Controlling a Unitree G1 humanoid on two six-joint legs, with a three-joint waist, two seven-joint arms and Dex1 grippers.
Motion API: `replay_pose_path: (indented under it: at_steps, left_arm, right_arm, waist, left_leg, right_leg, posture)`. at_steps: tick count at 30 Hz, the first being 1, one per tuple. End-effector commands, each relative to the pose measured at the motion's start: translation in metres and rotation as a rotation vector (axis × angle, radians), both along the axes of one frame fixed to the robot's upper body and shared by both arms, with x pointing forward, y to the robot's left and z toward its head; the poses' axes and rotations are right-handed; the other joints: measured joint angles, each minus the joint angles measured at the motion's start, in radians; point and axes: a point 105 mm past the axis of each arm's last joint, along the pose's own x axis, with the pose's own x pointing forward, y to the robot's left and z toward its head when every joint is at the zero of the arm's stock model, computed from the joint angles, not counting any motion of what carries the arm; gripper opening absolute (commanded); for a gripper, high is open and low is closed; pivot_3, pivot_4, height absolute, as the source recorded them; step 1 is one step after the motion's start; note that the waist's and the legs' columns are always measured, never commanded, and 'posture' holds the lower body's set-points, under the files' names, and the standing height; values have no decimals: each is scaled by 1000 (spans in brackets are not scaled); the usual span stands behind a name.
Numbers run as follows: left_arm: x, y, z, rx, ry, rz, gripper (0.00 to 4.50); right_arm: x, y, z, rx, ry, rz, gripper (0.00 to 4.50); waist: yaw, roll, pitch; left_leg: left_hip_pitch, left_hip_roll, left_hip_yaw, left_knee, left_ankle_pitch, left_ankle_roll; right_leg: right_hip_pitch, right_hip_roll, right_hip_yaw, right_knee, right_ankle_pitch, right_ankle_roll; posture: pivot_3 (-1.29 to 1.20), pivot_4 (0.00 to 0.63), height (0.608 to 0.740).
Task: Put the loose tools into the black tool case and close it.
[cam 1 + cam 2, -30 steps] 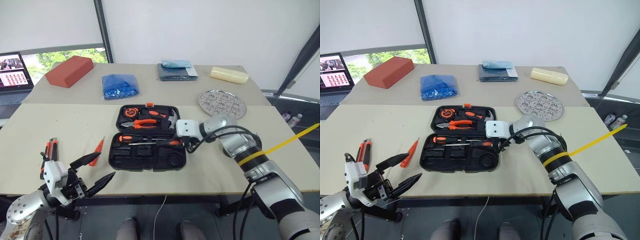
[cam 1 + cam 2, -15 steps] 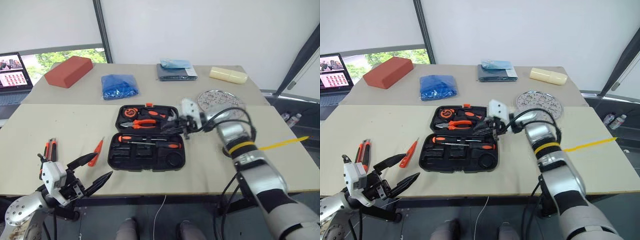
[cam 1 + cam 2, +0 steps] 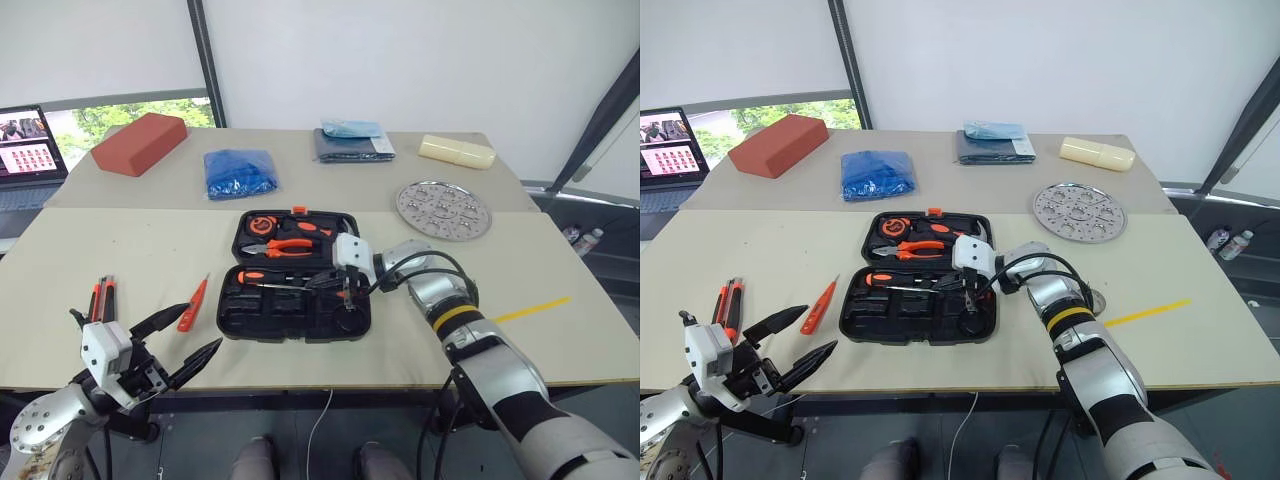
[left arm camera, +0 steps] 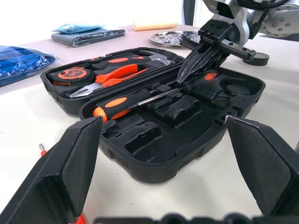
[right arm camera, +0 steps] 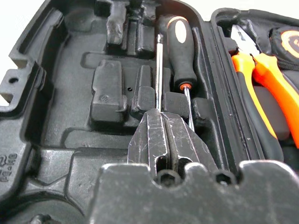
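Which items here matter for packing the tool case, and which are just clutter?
Job: black tool case, open; two screwdrivers already in it; tester screwdriver and utility knife, both loose on the table.
Clutter: red block, blue bundle, perforated tray, laptop, cream block, folded dark cloth.

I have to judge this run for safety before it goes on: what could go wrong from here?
1. The right tool, shut, sits low over the screwdrivers in the black tool case; a push could knock one out of its recess.
2. The tester screwdriver and utility knife lie on the table near the open left tool; closing the case now would leave them out.
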Motion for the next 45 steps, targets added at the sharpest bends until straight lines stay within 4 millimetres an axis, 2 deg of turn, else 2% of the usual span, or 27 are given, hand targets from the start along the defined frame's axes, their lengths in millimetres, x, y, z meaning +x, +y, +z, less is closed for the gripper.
replay_pose_path:
  at_steps: [1, 4, 6, 10, 12, 13, 16, 18, 20, 22, 24, 26, 29, 33, 39, 41, 45]
  left_arm:
    - [-1, 5, 4, 33, -20, 33, 4500]
    - [-1, 8, -3, 48, 9, 72, 4500]
    - [-2, 10, -5, 39, 20, 95, 4500]
    - [-14, 22, 3, -56, 0, 175, 4500]
    - [-22, 31, 7, -107, -18, 239, 4500]
    - [-29, 40, 9, -121, -32, 300, 4500]
    - [-53, 71, 6, -130, -47, 488, 4500]
    - [-75, 90, -4, -138, -24, 619, 4500]
    - [-96, 109, -17, -162, 14, 758, 4500]
    - [-114, 125, -29, -186, 57, 871, 4500]
    - [-132, 144, -51, -279, 203, 1061, 4500]
    - [-137, 143, -56, -283, 253, 1084, 4500]
    - [-126, 139, -44, -291, 226, 1042, 4500]
    - [-97, 136, -23, -309, 186, 965, 4500]
    - [-37, 134, 4, -252, 247, 919, 4500]
    - [-13, 125, 14, -228, 280, 871, 4500]
    - [23, 86, 31, -120, 275, 652, 4500]
  right_arm:
    - [-8, 1, -28, -111, 27, 20, 27]
    - [0, -2, -28, -174, -35, -7, 27]
    - [2, 0, -22, -152, -30, -16, 27]
    - [-8, 2, 14, 45, -44, 66, 27]
    - [-15, -6, 28, 149, 2, 92, 593]
    - [-19, -16, 33, 192, 23, 96, 750]
    - [-22, -49, 46, 319, 26, 26, 1817]
    - [-33, -72, 50, 420, 21, 22, 2442]
    - [-49, -95, 46, 478, -1, 34, 3074]
    - [-59, -111, 39, 502, -2, -2, 3074]
    - [-70, -124, 30, 502, 66, -17, 3074]
    - [-78, -137, 19, 458, 66, -35, 3529]
    - [-82, -146, 16, 475, 48, -94, 4452]
    - [-89, -137, 25, 501, 13, -71, 4452]
    - [-92, -114, 56, 551, -25, 2, 4452]
    - [-91, -108, 65, 562, -30, 15, 4452]
    - [-91, -105, 70, 553, -41, 23, 4452]
  waist:
    - [-2, 0, -1]
    - [-7, 0, -1]
    - [-10, -1, -2]
    - [-16, -1, -2]
    - [-15, -1, -1]
    - [-15, -1, -1]
    - [-12, -2, -1]
    - [-12, -2, -1]
    - [-10, -3, -1]
    - [-9, -3, -1]
    - [-8, -3, -1]
    - [-7, -4, 0]
    - [-4, -5, 0]
    - [1, -6, 1]
    - [4, -6, 0]
    - [4, -6, 0]
    - [8, -6, 0]
  left_leg:
    - [0, 0, 0, 0, 0, 0]
    - [2, 0, 0, 0, -1, -1]
    - [5, 0, 0, -1, -4, -6]
    - [12, 0, 0, -1, -5, -7]
    - [11, 0, 0, -1, -5, -7]
    - [10, 0, 0, -1, -5, -7]
    - [9, 0, 0, -1, -5, -7]
    - [9, 0, 0, -1, -5, -7]
    - [11, 0, 0, -1, -5, -7]
    - [12, 0, 0, -1, -6, -7]
    - [12, 0, 0, -1, -6, -7]
    - [12, 0, 0, 1, -7, -8]
    - [12, -1, -1, 2, -7, -8]
    - [12, -1, -1, 2, -7, -9]
    - [12, -1, -1, 1, -7, -9]
    - [12, -1, -1, 1, -7, -9]
    - [11, -1, -1, -2, -7, -9]
  right_leg:
    - [0, 0, 0, 0, 0, 0]
    - [0, 0, 0, 0, 0, 0]
    - [1, 0, 0, 0, 0, 0]
    - [10, -1, -1, -1, -4, -7]
    - [12, -1, -1, -2, -4, -7]
    - [13, -2, -1, -2, -4, -6]
    - [12, -2, -1, -3, -3, -4]
    - [12, -2, -1, -3, -5, -6]
    - [12, -2, -1, -4, -6, -6]
    - [12, -2, -2, -6, -9, -2]
    - [11, -2, -2, -7, -11, 0]
    - [11, -3, -2, -6, -11, 1]
    - [11, -5, -2, -7, -11, 1]
    - [11, -6, -2, -8, -11, 1]
    - [11, -5, -3, -7, -10, 0]
    - [11, -5, -3, -7, -9, 0]
    - [10, -4, -3, -7, -5, -7]
  posture:
    - [0, 150, 740]
    - [0, 150, 740]
    - [0, 150, 740]
    - [0, 150, 740]
    - [0, 150, 740]
    - [0, 150, 740]
    - [0, 150, 740]
    - [0, 150, 740]
    - [0, 150, 740]
    - [0, 150, 740]
    - [0, 150, 740]
    - [0, 150, 740]
    - [0, 150, 740]
    - [0, 150, 740]
    - [0, 150, 740]
    - [0, 150, 740]
    - [0, 150, 740]
